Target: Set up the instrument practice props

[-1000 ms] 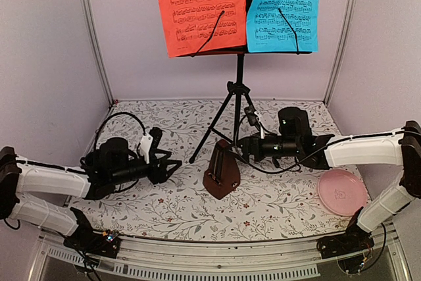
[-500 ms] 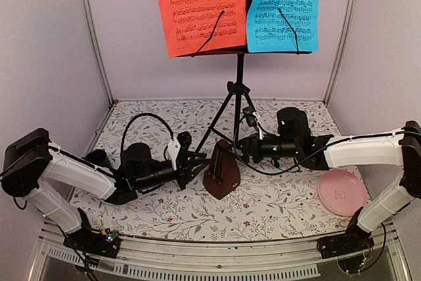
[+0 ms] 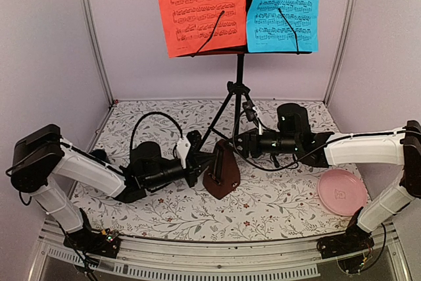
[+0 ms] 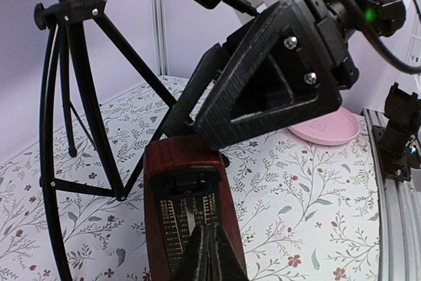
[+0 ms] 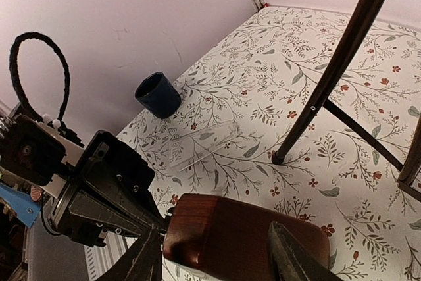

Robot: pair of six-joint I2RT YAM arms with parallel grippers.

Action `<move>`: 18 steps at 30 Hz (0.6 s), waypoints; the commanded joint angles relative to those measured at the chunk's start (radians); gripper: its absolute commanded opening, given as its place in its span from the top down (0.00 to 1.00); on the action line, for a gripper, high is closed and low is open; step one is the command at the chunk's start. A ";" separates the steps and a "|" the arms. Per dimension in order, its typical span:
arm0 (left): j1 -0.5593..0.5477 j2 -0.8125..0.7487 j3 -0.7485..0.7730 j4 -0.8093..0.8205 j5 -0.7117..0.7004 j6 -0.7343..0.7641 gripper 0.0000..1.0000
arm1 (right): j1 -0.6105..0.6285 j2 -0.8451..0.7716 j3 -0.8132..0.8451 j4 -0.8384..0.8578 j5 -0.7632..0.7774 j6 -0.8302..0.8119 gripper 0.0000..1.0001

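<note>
Left gripper (image 4: 209, 255) is sitting closed, fingertips pressed together right at the dial face of the metronome (image 4: 187, 208). Whether they are pinching anything there, I cannot tell. From the other side the right gripper (image 5: 217, 258) is straddling the metronome's narrow top, one finger at each flank, jaws apart. Whether they are actually squeezing, the pictures are not showing.

The metronome is standing upright mid-table, just in front of the music stand (image 3: 239, 70), whose tripod feet are planting close behind it. It is tight back there. Up on the stand's desk the red sheet (image 3: 200, 8) and cyan sheet (image 3: 283, 4) are hanging side by side, each under a thin wire arm.

Bare floral table (image 3: 276, 212) is stretching from the metronome toward the near rail. The pink plate (image 3: 342, 191) is lying well apart by the right edge, and the dark mug (image 5: 158, 95) is standing against the left wall.
</note>
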 commanded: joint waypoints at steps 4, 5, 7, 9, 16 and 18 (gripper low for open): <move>-0.013 0.035 0.041 0.003 -0.026 -0.008 0.96 | 0.003 0.013 0.030 0.019 -0.007 -0.001 0.48; -0.011 0.039 0.042 0.003 -0.031 -0.010 0.96 | 0.004 0.014 0.030 0.019 -0.007 -0.001 0.49; -0.011 0.046 0.046 0.002 -0.037 -0.019 0.96 | 0.003 0.018 0.029 0.019 -0.009 -0.002 0.51; -0.011 0.055 0.052 -0.005 -0.044 -0.032 0.96 | 0.003 0.022 0.030 0.020 -0.014 -0.003 0.53; -0.010 0.086 0.063 -0.014 -0.038 -0.061 0.96 | 0.004 0.037 0.026 0.032 -0.039 -0.002 0.62; -0.010 0.092 0.069 -0.019 -0.032 -0.061 0.96 | 0.003 0.041 0.024 0.033 -0.042 -0.002 0.65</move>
